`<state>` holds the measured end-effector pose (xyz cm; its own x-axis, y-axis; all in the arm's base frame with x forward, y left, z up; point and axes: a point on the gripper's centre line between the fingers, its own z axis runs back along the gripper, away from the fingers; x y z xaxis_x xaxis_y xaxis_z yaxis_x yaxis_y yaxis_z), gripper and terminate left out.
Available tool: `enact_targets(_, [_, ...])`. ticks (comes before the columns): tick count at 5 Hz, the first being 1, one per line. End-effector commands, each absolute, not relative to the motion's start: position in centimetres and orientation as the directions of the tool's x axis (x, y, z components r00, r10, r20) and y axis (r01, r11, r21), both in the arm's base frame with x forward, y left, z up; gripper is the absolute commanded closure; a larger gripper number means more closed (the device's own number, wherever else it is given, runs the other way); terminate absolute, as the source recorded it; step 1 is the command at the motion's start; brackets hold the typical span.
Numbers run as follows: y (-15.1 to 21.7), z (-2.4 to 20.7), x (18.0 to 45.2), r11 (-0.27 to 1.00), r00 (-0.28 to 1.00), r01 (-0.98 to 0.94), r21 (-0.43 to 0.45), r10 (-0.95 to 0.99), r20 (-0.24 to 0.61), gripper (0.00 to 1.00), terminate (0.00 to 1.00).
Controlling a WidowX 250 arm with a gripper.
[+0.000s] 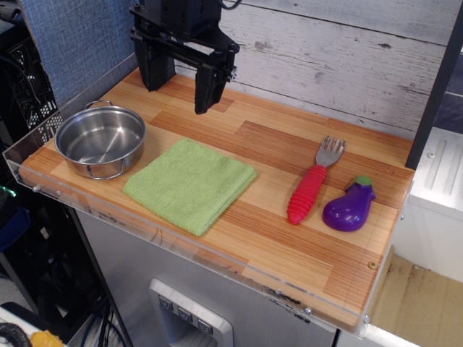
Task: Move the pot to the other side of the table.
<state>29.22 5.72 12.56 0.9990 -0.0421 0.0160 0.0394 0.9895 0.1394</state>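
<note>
The two black fingers (205,87) were spread wide apart and held nothing; the gripper (178,79) hung above the rear left part of the table (289,238). The pot (100,140) stood upright on the table's left end, apart from the gripper and just beside the green cloth (190,184). A red-handled fork (312,183) and a purple toy eggplant (350,206) lay near the right end.

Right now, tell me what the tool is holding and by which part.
Nothing. The black tool hangs open above the table, apart from the shiny round steel pot.
</note>
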Motion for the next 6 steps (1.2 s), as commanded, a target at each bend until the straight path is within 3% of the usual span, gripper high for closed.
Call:
enact_targets(1, [5.25, 14.01, 28.97, 0.983, 0.992, 0.058, 0.173, -0.077, 0.104, 0.0, 0.0])
enact_targets(3, [4.88, 13.43, 28.81, 0.998, 0.995, 0.019, 0.067, -0.026, 0.095, 0.0, 0.0])
enact_targets(5, [4.39, 13.32, 28.77, 0.998, 0.996, 0.029, 0.06, -0.034, 0.08, 0.0, 0.0])
enact_targets(6, [4.39, 13.32, 28.77, 0.998, 0.996, 0.029, 0.06, -0.034, 0.08, 0.0, 1.0])
